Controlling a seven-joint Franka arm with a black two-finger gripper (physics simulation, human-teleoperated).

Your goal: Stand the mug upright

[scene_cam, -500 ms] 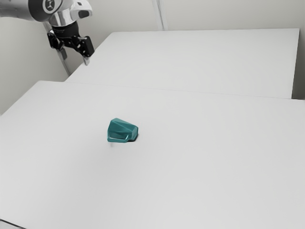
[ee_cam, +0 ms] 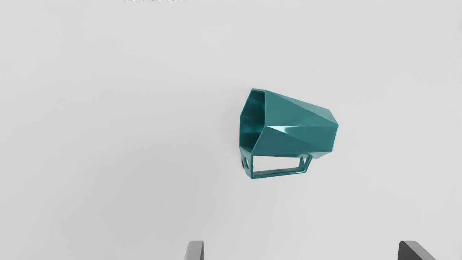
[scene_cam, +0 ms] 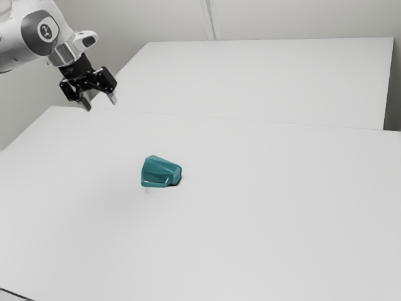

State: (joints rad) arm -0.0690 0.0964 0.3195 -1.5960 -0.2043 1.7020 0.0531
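My gripper (scene_cam: 100, 104) hangs at the exterior view's upper left, above and well apart from the mug. The teal faceted mug (scene_cam: 161, 172) lies on its side on the white table. In the wrist view the mug (ee_cam: 299, 126) shows its dark open mouth at one end and its narrower base at the other, with the angular handle (ee_cam: 279, 174) on the side toward my fingers. The gripper (ee_cam: 301, 249) is open, its two fingertips wide apart with nothing between them.
The white tabletop (scene_cam: 250, 232) spreads around the mug. Behind it is another large white surface (scene_cam: 263, 78), against pale walls. A thin dark line (scene_cam: 15, 294) crosses the exterior view's lower left corner.
My hand has come lower and turned, so both fingers now stand out in the exterior view. The arm's wrist has tilted with it. The mug has stayed where it was.
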